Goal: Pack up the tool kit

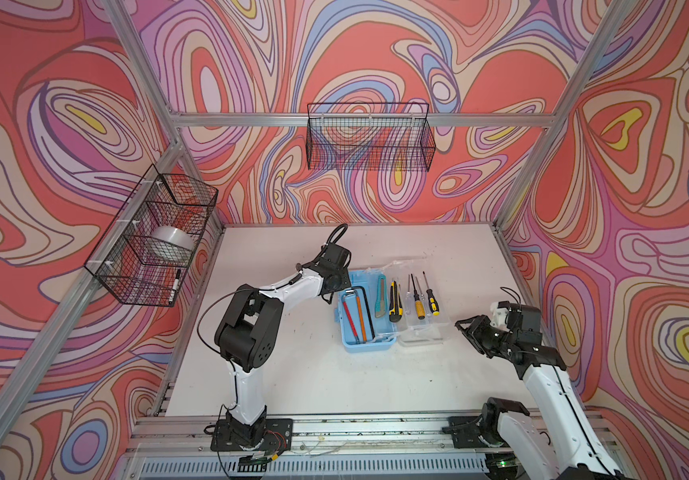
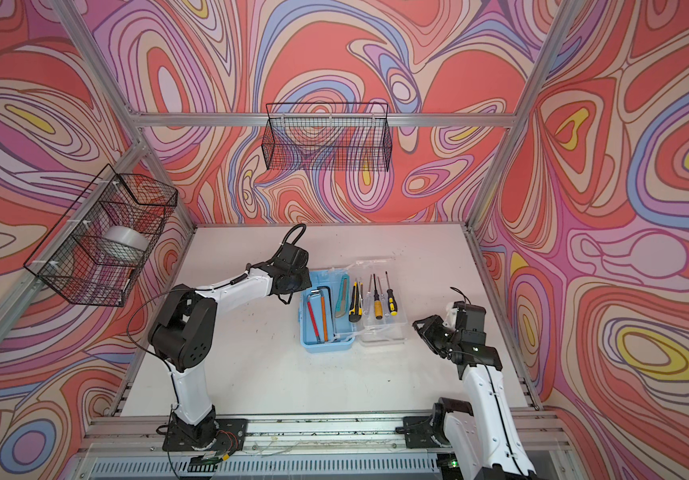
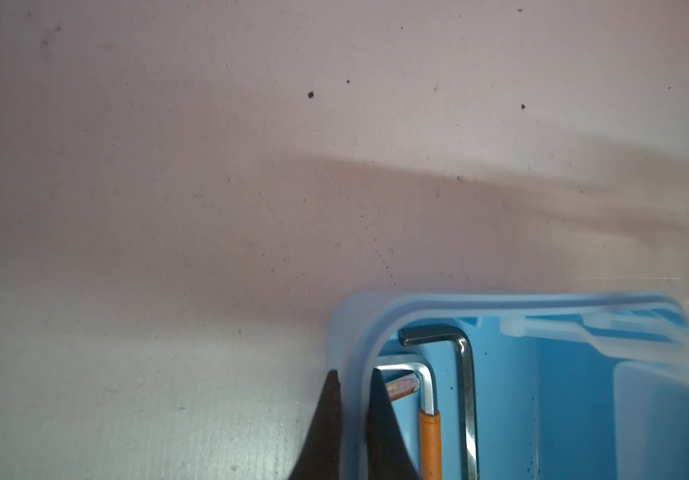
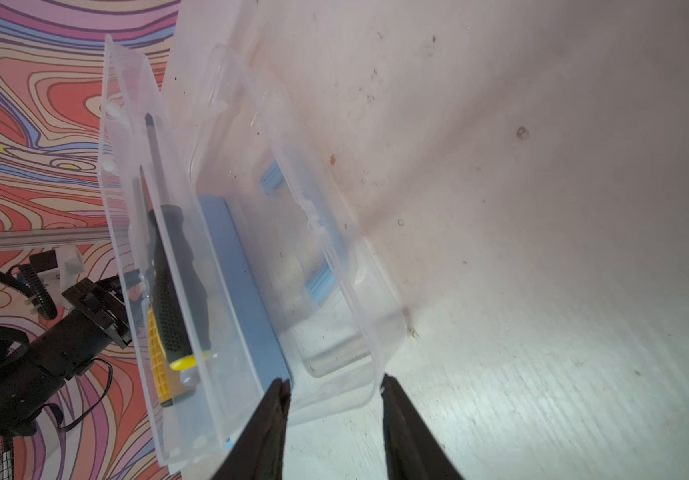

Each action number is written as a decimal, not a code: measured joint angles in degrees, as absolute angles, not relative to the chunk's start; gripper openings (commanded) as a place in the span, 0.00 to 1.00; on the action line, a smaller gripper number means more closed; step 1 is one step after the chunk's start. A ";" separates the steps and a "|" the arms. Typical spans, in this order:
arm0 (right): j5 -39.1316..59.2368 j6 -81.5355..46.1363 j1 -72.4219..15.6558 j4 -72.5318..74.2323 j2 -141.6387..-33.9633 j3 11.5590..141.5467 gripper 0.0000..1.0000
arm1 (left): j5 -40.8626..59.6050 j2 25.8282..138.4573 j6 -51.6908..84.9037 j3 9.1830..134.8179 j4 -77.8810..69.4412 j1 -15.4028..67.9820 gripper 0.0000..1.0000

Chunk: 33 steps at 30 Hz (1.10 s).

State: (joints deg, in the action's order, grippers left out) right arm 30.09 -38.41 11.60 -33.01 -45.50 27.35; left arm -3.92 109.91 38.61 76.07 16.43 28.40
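Observation:
The tool kit (image 1: 369, 345) (image 2: 328, 344), a light-blue box, stands open mid-table. Its clear lid (image 1: 423, 334) (image 4: 334, 257) is folded out to the right. Inside lie a red stick (image 1: 349, 318), an orange stick (image 1: 360, 316) (image 3: 430, 440) and hex keys (image 3: 465, 374). Two utility knives (image 1: 394, 301) and screwdrivers (image 1: 418, 305) (image 4: 170, 282) rest on a clear tray (image 1: 409, 266) over the box's right side. My left gripper (image 1: 332, 297) (image 3: 356, 372) is shut on the box's left wall (image 3: 353, 415), one finger inside and one outside. My right gripper (image 1: 461, 322) (image 2: 415, 322) (image 4: 334, 384) is open, close to the lid's near corner.
A black wire basket (image 1: 155, 237) on the left wall holds a tape roll (image 1: 168, 241) and a marker (image 1: 176, 282). Another wire basket (image 1: 369, 137) hangs on the back rail. Aluminium posts (image 1: 509, 208) border the white table (image 1: 292, 374).

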 measured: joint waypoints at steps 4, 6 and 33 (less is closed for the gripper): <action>31.05 -38.09 11.60 -33.19 -45.39 25.65 0.40 | -3.73 109.91 39.00 76.01 16.25 28.38 0.00; 31.22 -37.69 11.60 -33.36 -45.52 25.52 0.41 | -3.44 109.91 39.20 76.01 16.21 28.27 0.00; 29.39 -36.69 5.19 -22.72 -56.82 24.34 0.28 | 0.03 109.54 40.14 74.22 12.43 27.59 0.00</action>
